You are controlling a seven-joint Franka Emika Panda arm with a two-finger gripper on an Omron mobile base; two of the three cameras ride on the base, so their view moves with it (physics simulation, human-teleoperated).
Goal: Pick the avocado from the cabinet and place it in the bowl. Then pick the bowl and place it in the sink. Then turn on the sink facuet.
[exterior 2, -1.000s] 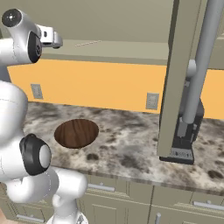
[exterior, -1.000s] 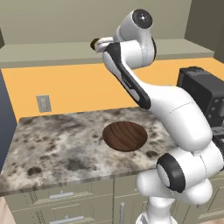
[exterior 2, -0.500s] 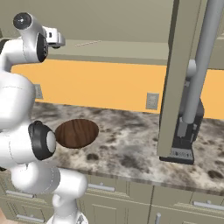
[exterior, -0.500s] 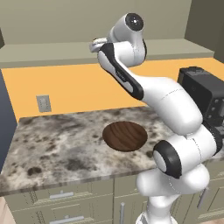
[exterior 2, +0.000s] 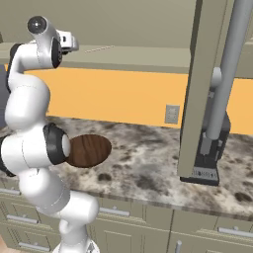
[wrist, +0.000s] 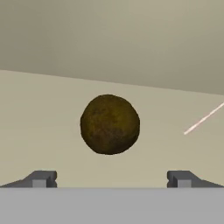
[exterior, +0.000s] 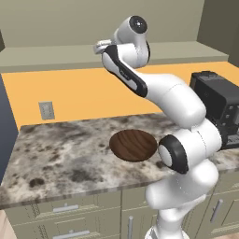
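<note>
**Open claw lined up on the avocado in the cabinet**

Left base view: the white arm rises from the lower right and reaches up to the cabinet (exterior: 56, 53), its hand at the front edge of the long shelf floor. The wooden bowl (exterior: 133, 144) lies flat on the speckled counter (exterior: 60, 158), just left of the arm's lower joint. A dark appliance (exterior: 219, 105) stands at the right end of the counter.

Right base view: the arm stands at the left, its hand raised to the shelf. The bowl (exterior 2: 91, 149) is partly hidden behind the arm. An outlet (exterior 2: 172, 114) sits on the orange wall.

Hand view: the avocado (wrist: 110, 124) rests on the shelf floor, centred ahead of the gripper (wrist: 111, 179). The two fingertips (wrist: 41, 178) stand wide apart, not touching it.
</note>
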